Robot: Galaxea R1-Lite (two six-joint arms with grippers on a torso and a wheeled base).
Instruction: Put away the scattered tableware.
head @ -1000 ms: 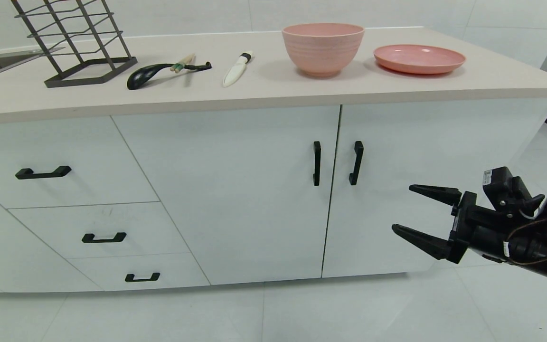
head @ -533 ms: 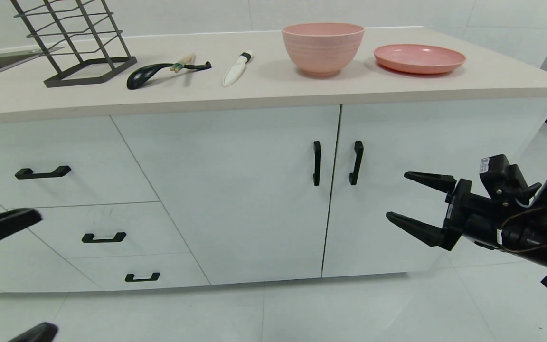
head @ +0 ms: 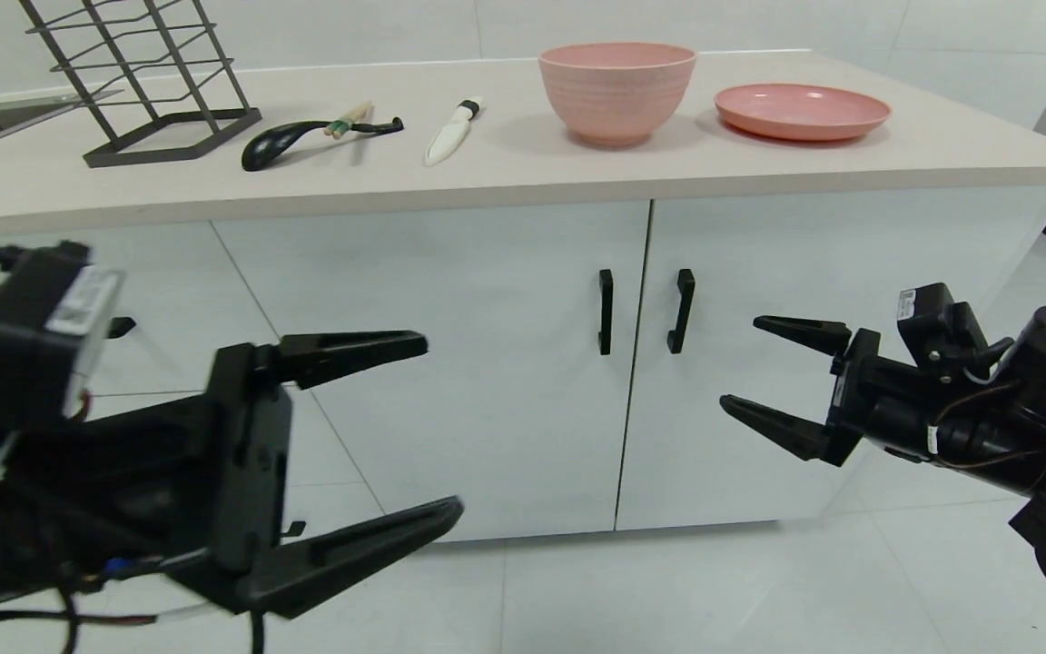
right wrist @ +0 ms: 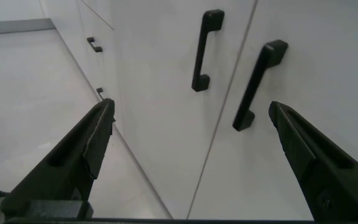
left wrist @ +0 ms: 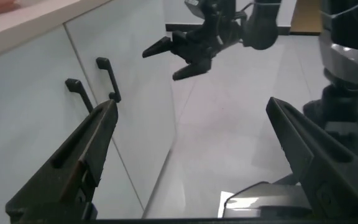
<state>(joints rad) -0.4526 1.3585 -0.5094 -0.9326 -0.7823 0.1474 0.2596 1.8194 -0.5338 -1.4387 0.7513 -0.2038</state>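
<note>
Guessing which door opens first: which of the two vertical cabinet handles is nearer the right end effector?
The right door's handle, just right of the seam; the left door's handle lies farther from the right end effector.

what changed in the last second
The left gripper rose into the head view from the lower left, open and empty, before the drawers. The right gripper crept up and left toward the cabinet door handles, open. The pink bowl, pink plate, black spoon and knife stayed put.

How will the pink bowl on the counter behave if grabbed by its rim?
The pink bowl looks rigid and probably light, so it should keep its shape. Its base is narrower than its mouth, so a rim push might tip it.
</note>
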